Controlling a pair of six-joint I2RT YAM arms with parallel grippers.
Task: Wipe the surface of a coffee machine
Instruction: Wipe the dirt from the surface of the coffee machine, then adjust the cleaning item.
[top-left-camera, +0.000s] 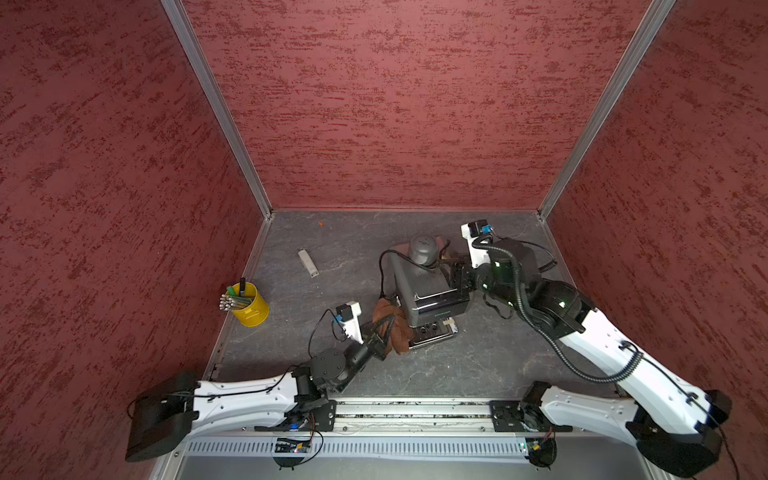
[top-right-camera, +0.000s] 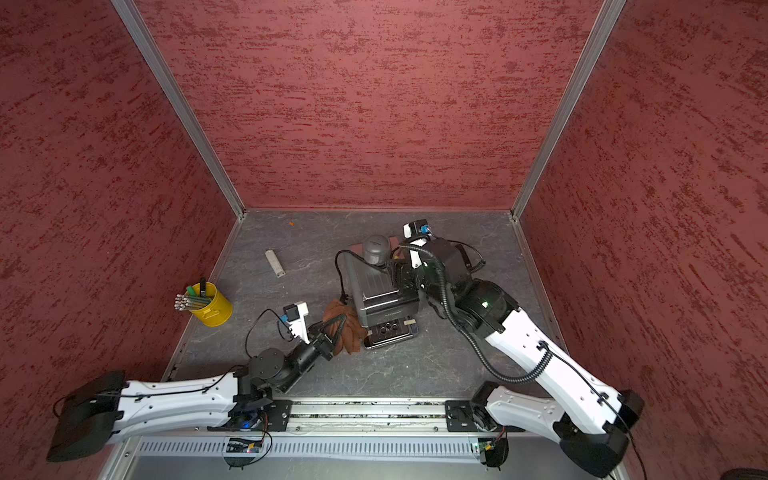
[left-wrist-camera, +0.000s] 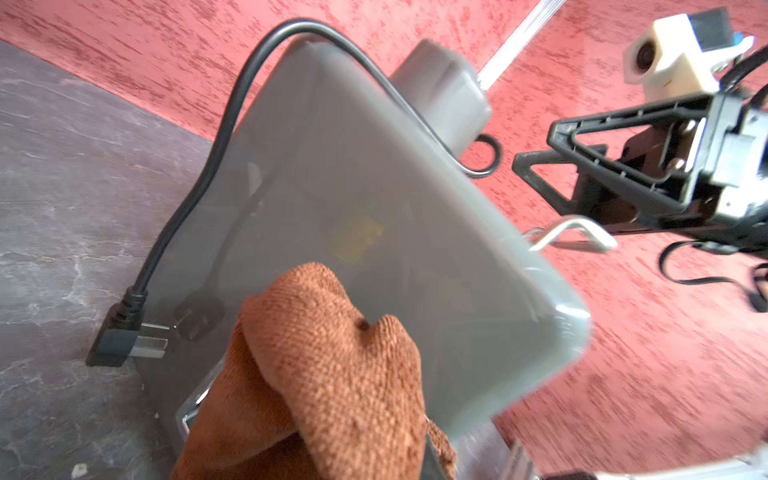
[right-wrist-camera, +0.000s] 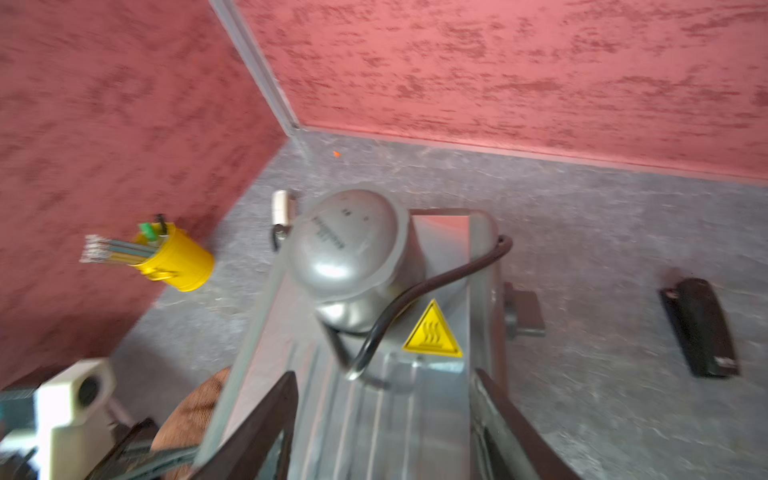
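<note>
Top views, table (top-left-camera: 457, 374): grey stone-look surface is lying between red textured walls.
right arm (top-left-camera: 602, 345): is reaching in over the machine from the right side.
coffee machine (top-left-camera: 428, 286): boxy grey-silver body is standing upright right of the table's centre, between the two grippers, with its drip tray facing the robot's base.
right gripper (right-wrist-camera: 382, 374): is hovering over the machine's top plate; jaws are standing apart, released, grasping nothing.
left gripper (top-left-camera: 386, 328): is sitting at the machine's left side; jaws are clenching the cloth.
cloth (left-wrist-camera: 332, 365): brown-orange and bunched, is pressing against the machine's grey side panel.
yellow cup (top-left-camera: 251, 307): is standing by the left wall, well apart from the machine, holding sticks and pens.
dome (right-wrist-camera: 349, 245): rounded grey, is sitting on the machine's top.
cord (left-wrist-camera: 232, 124): black, is looping over the top and down the side.
plug (left-wrist-camera: 120, 332): is lying on the table beside the machine's base.
black object (right-wrist-camera: 702, 328): is lying flat on the table.
white object (top-left-camera: 308, 262): is lying flat between cup and machine.
warning sticker (right-wrist-camera: 432, 332): yellow triangle, is sitting beside the dome.
</note>
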